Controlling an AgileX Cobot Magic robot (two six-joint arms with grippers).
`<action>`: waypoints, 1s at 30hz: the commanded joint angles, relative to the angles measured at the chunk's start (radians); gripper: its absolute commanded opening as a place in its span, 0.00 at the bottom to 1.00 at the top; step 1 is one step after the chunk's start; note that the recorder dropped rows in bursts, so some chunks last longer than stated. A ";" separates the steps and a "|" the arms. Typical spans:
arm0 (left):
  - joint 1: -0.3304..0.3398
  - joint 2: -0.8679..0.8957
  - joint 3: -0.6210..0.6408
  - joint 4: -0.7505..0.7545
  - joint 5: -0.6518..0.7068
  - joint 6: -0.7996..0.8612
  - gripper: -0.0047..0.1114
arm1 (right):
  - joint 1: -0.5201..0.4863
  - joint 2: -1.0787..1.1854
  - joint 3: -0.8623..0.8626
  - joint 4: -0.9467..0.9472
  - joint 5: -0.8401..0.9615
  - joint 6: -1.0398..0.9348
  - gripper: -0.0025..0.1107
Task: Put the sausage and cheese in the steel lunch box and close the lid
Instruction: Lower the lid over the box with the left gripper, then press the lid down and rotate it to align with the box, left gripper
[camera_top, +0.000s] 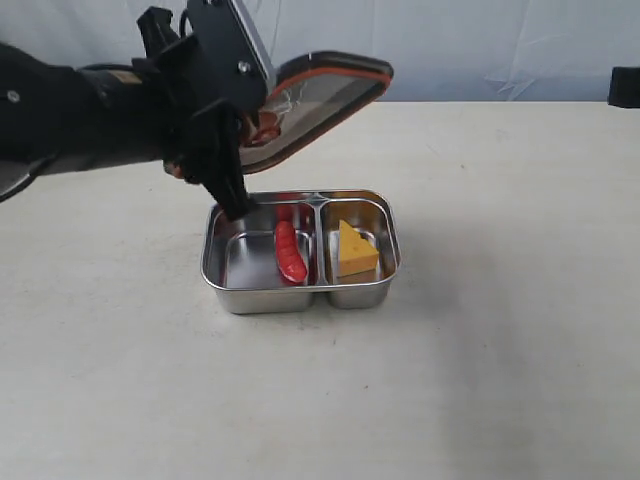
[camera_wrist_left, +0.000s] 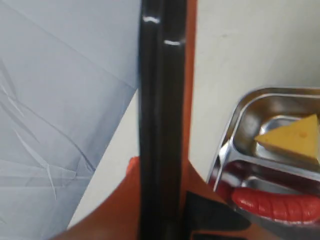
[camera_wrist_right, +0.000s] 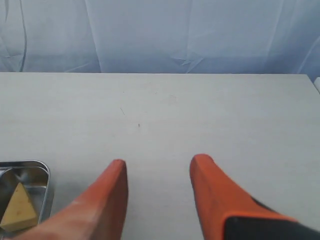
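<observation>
Left hand: the left hand (camera_top: 250, 130) is clenched on the lid (camera_top: 330, 85), gripping its lower end; in the left wrist view the lid's dark edge runs between the orange fingers (camera_wrist_left: 131, 200)
Lid, place: in the air over the rear left of the steel lunch box (camera_top: 225, 275), not seated on it; whether the hand's lowest dark tip touches the box's rear rim, I cannot tell
Lid, axis: tilted, its long axis rising from the left hand up toward the right of the exterior view; the orange-rimmed underside faces down toward the box
Steel lunch box: sits flat on the bench (camera_top: 500, 350), directly below and in front of the left hand, long side across the exterior view
Sausage: the sausage (camera_top: 290, 252) lies in the left compartment beside the divider, just below the left hand; its long axis runs front to back, slightly slanted
Cheese: the cheese (camera_top: 355, 250) sits in the right compartment, narrow tip pointing to the rear of the box, broad end to the front
Right hand: the right hand (camera_wrist_right: 159, 170) is released, its orange fingers (camera_wrist_right: 107, 200) spread with bare bench between them and nothing held
Cheese versus right hand: in the right wrist view the box corner with the cheese lies off to one side of the fingers, apart from them
</observation>
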 joint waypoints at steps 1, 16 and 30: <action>-0.012 0.005 0.087 0.092 -0.068 0.001 0.04 | 0.000 -0.006 0.001 -0.012 0.023 -0.003 0.39; -0.228 0.065 0.270 0.028 -0.532 0.240 0.04 | 0.000 -0.006 0.001 -0.010 0.021 -0.003 0.39; -0.300 0.209 0.270 -0.078 -0.584 0.293 0.04 | 0.000 -0.006 0.001 -0.006 0.026 -0.003 0.39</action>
